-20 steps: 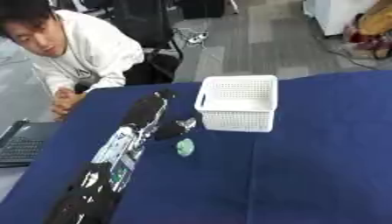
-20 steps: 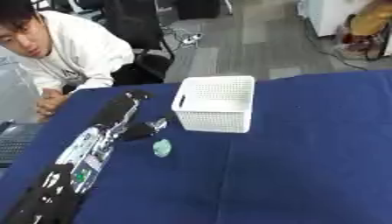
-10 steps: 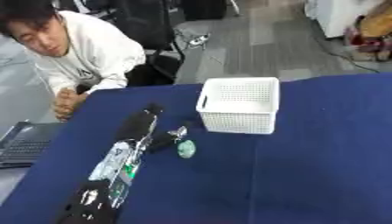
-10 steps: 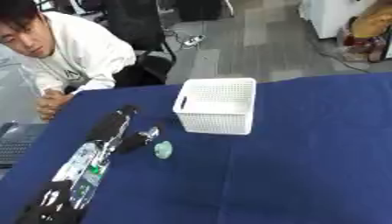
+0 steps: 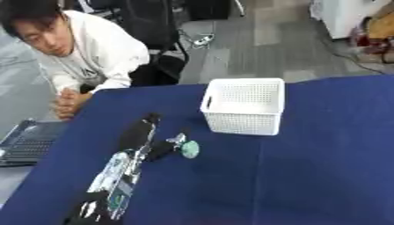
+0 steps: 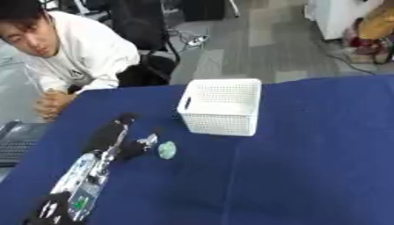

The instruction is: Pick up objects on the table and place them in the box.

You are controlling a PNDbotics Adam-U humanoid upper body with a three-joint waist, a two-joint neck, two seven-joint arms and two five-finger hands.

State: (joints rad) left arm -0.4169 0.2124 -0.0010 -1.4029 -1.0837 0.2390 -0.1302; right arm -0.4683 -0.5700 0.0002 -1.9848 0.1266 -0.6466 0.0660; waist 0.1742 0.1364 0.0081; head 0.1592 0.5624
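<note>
A small pale green round object (image 5: pixel 190 149) lies on the blue table (image 5: pixel 308 176), in front of and left of the white mesh box (image 5: pixel 245 105). My left hand (image 5: pixel 142 132) comes in from the lower left. Its black fingers stretch toward the far side and it is open. Its thumb (image 5: pixel 163 148) points right, and a small silvery piece (image 5: pixel 177 139) sits at its tip, right beside the green object. I cannot tell whether the thumb touches the object. The box looks empty from here. My right hand shows in neither view.
A person leans on the table's far left corner with clasped hands (image 5: pixel 67 100). A laptop (image 5: pixel 24 143) sits off the left edge. Beyond the table are a black chair (image 5: pixel 158 26) and grey floor with cables.
My left hand has drawn back toward me along the table, away from the box. The green object and the box stay where they were.
</note>
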